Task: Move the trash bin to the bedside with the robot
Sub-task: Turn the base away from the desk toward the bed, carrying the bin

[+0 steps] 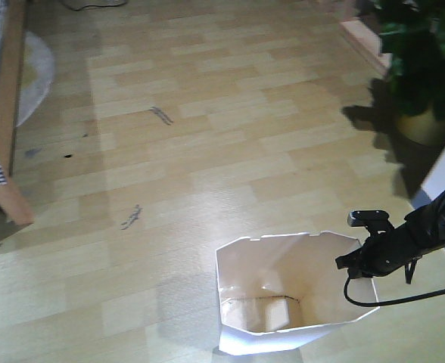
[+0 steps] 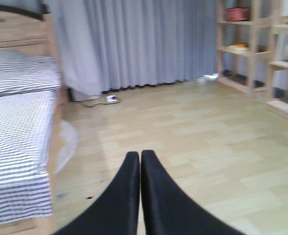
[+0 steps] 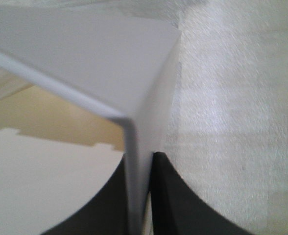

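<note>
The trash bin, pinched at its right rim by the right end effector, could be tipped or pulled free if dragged, its white many-sided wall being thin, and is held up off the floor well apart from the bed, while the left end effector is pressed together, empty.

floor: light wood-look planks, glare patch mid-frame
scuffs: short dark streaks on the planks, a second set nearer the camera
plant: dark green leaves, top right, in a gold-toned pot
round mat: pale, flat on the floor, far left
curtain: grey, pleated, reaches the floor
power strip: white, cable attached, at curtain foot
shelves: open light wood, right side; contents blurred
</note>
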Available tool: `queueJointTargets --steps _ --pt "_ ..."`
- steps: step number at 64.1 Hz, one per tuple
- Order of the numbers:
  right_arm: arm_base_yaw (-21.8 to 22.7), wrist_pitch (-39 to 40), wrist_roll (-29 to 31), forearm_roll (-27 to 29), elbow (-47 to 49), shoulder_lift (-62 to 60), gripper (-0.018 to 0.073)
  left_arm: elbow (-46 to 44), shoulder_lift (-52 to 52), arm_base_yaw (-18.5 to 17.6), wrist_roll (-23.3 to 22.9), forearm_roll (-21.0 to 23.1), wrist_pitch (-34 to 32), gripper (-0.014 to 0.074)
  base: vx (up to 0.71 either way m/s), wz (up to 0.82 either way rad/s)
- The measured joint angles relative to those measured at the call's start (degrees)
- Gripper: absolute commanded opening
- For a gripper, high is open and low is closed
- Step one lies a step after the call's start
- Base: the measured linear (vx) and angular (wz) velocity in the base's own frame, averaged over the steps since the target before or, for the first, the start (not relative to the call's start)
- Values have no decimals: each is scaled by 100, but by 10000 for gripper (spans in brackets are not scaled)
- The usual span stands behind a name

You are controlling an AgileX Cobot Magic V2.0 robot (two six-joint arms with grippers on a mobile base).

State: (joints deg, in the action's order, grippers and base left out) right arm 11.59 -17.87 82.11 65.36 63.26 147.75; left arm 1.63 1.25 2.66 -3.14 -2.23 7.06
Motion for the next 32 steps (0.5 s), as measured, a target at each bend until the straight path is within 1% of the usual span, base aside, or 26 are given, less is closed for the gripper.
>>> queueJointTargets --steps 17,32 --pt "-5 -50 0 0 0 0 -3 0 0 0 0 0 0 -6 14 48" --pt "-5 -115 0 0 0 0 -3 0 0 0 0 0 0 -6 15 22"
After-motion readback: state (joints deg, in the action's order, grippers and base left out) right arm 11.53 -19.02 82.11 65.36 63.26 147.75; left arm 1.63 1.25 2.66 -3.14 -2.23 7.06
